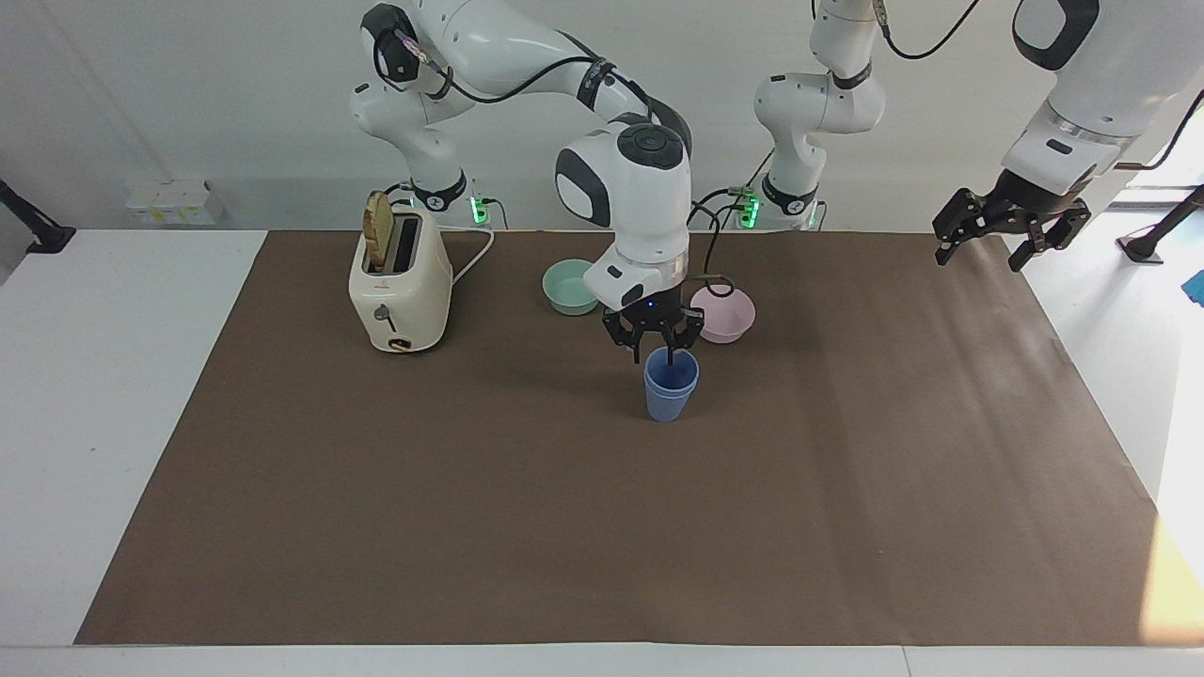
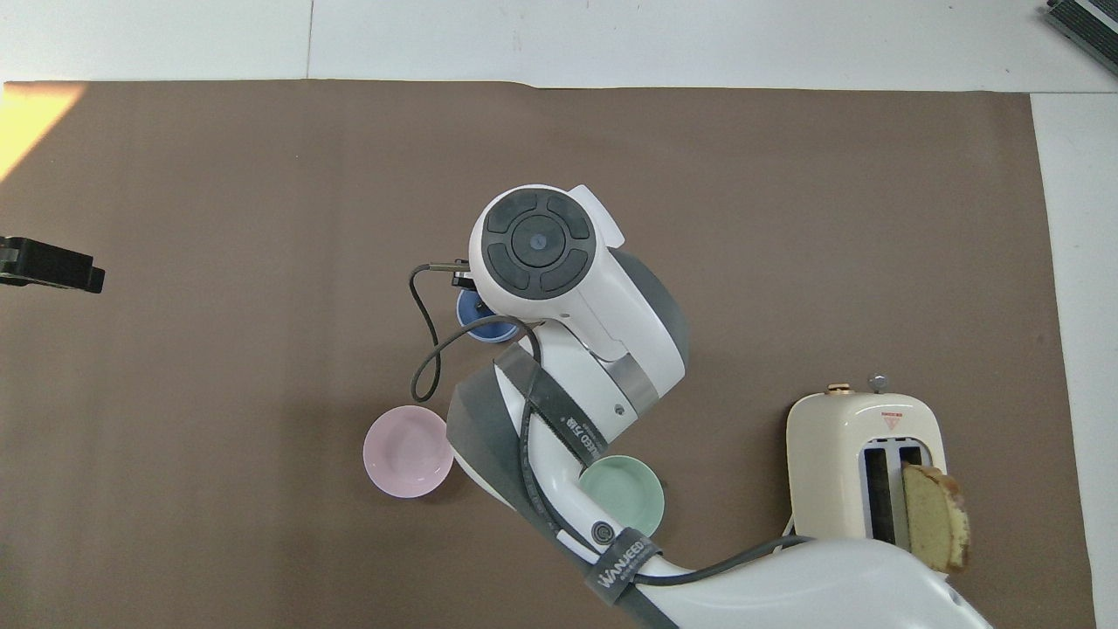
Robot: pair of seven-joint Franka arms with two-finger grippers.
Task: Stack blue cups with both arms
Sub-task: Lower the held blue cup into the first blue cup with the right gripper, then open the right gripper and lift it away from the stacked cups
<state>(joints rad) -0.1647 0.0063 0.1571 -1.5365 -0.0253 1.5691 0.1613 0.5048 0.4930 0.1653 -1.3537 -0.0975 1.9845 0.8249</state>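
Note:
The two blue cups [image 1: 671, 393] stand nested one inside the other as one stack on the brown mat, near the table's middle. In the overhead view only a sliver of the stack [image 2: 479, 320] shows beside the right arm's wrist. My right gripper [image 1: 655, 355] is just above the stack's rim, open, with one finger dipping into the top cup and the other outside it. My left gripper [image 1: 980, 258] hangs open and empty, raised over the left arm's end of the table, and shows at the overhead view's edge [image 2: 52, 266]. That arm waits.
A pale pink bowl [image 1: 729, 315] and a mint-green bowl [image 1: 570, 285] sit nearer to the robots than the cups. A cream toaster [image 1: 400, 282] with a bread slice in it stands toward the right arm's end.

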